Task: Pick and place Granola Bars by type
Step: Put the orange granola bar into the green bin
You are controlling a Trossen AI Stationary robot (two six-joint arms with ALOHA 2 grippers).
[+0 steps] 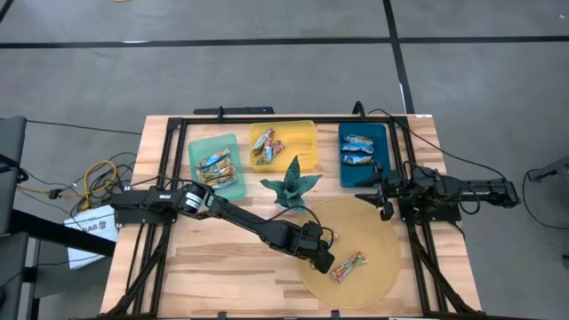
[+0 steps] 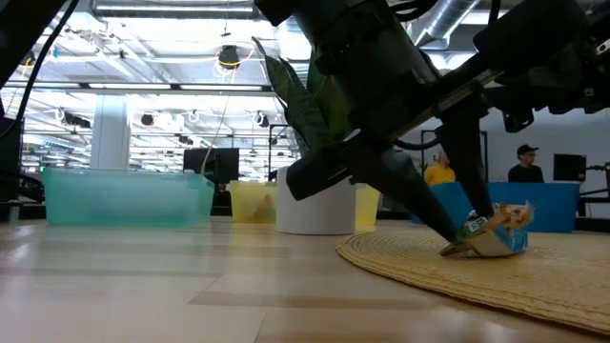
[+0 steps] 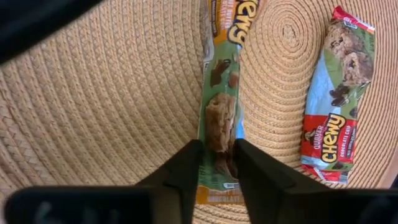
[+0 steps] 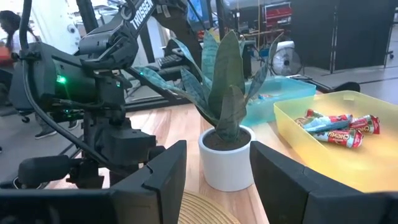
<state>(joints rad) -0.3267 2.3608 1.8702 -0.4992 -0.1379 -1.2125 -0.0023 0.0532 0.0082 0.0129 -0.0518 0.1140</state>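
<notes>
Two glossy wrapped granola bars (image 3: 219, 118) lie on the round woven straw mat (image 1: 373, 233). The left gripper (image 3: 217, 163) pinches the green-and-orange one between its dark fingers. The right gripper (image 4: 217, 171) hangs spread beside the blue bin (image 1: 363, 153).

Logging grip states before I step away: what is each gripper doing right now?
Left gripper: shut on a granola bar on the woven mat.
Right gripper: open, empty, beside the blue bin.

Our left gripper (image 1: 322, 257) has bare mat (image 1: 373, 227) ahead; a second bar (image 1: 349, 267) lies just beside it, and the plant (image 1: 291, 188) stands behind.
</notes>
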